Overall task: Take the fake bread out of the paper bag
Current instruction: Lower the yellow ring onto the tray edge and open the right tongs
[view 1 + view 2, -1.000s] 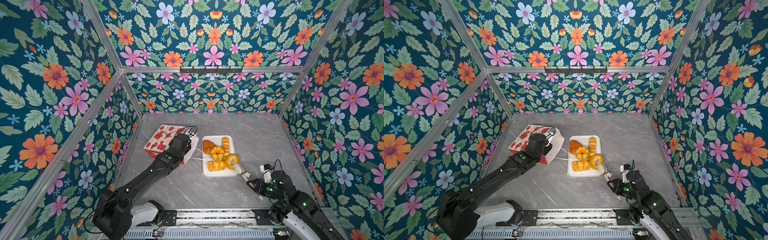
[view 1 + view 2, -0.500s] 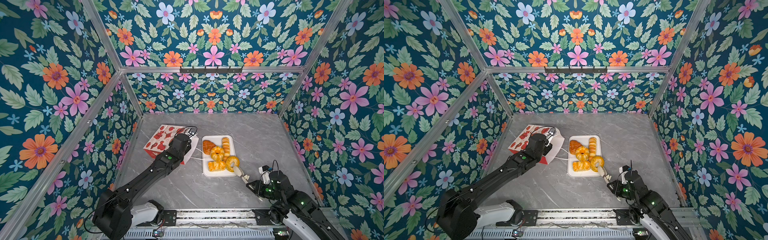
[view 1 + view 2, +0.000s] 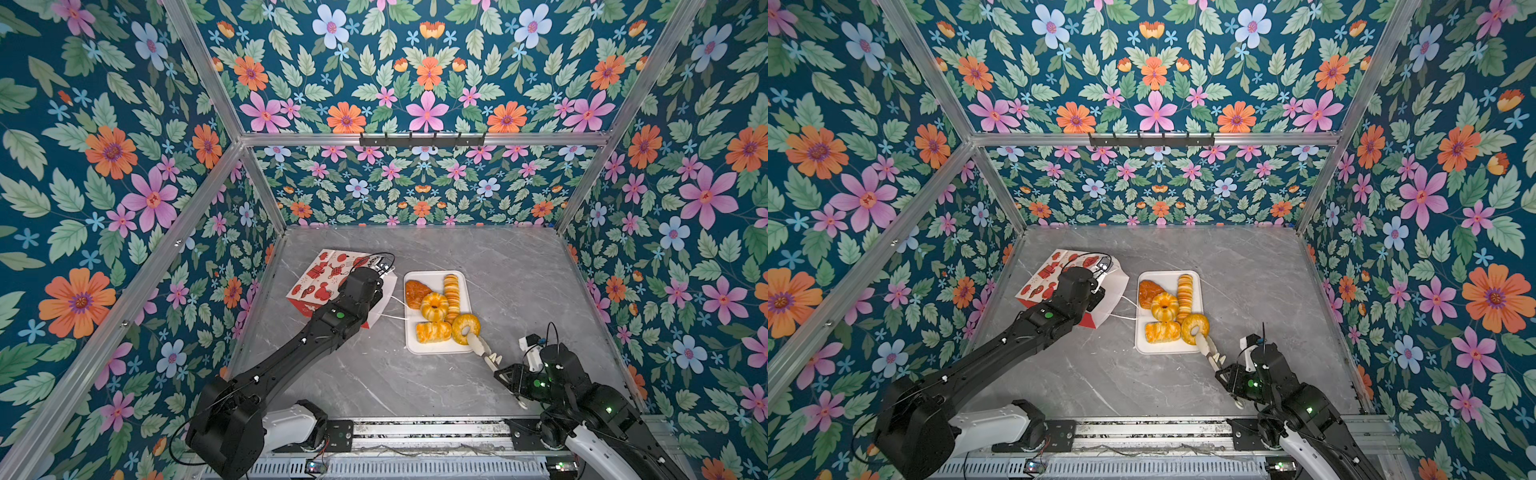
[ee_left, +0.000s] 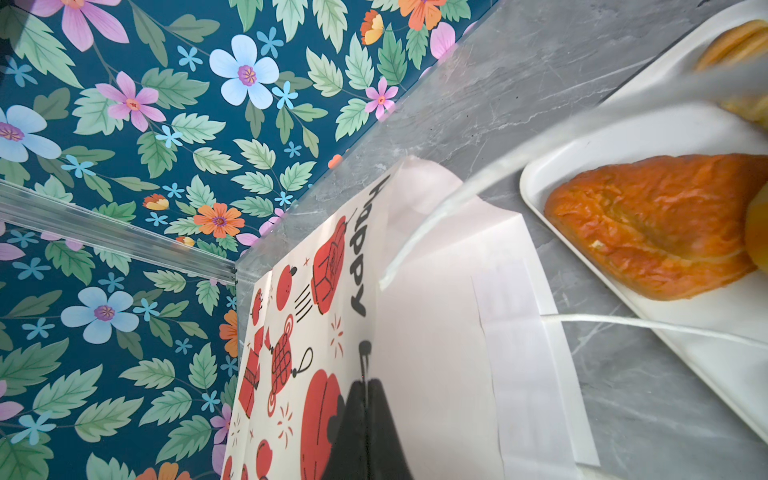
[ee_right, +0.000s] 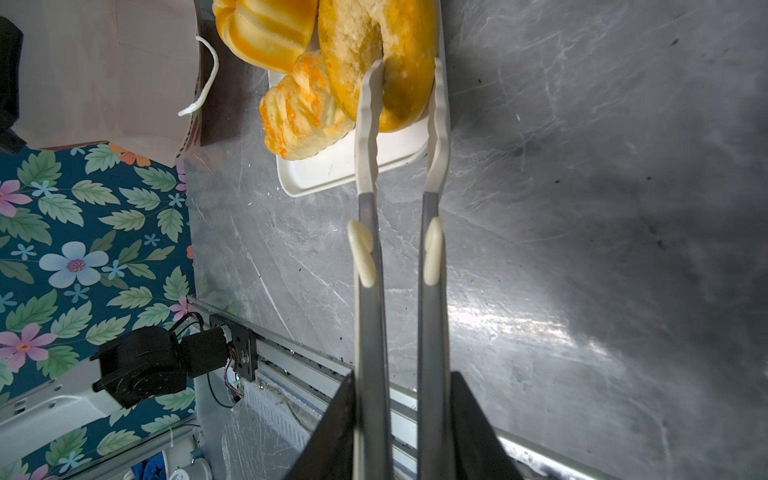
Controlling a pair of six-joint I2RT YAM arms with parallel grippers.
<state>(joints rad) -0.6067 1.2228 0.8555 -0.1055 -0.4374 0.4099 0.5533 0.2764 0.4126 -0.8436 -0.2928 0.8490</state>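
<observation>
In both top views my right gripper (image 3: 505, 372) is clamped on the handle end of the tongs (image 3: 482, 347). The tongs run straight out ahead of it to the near corner of the white tray (image 3: 436, 349). Their tips meet the ring pastry (image 3: 457, 326), the piece of fake bread closest to this claw. The other four pieces lie farther out on the tray. The left gripper (image 3: 380, 278) is just left of the tray, at the mouth of the paper bag (image 3: 320, 278), which lies on its side.

In the right wrist view, the tong arms stand slightly apart dead ahead of the claw. One blade sits in the ring's hole and the other outside its rim. I judge the way out is straight back along the tongs.

In the left wrist view, that claw is pressed together on the bag's upper wall. I see no bread in the part of the bag shown.
</observation>
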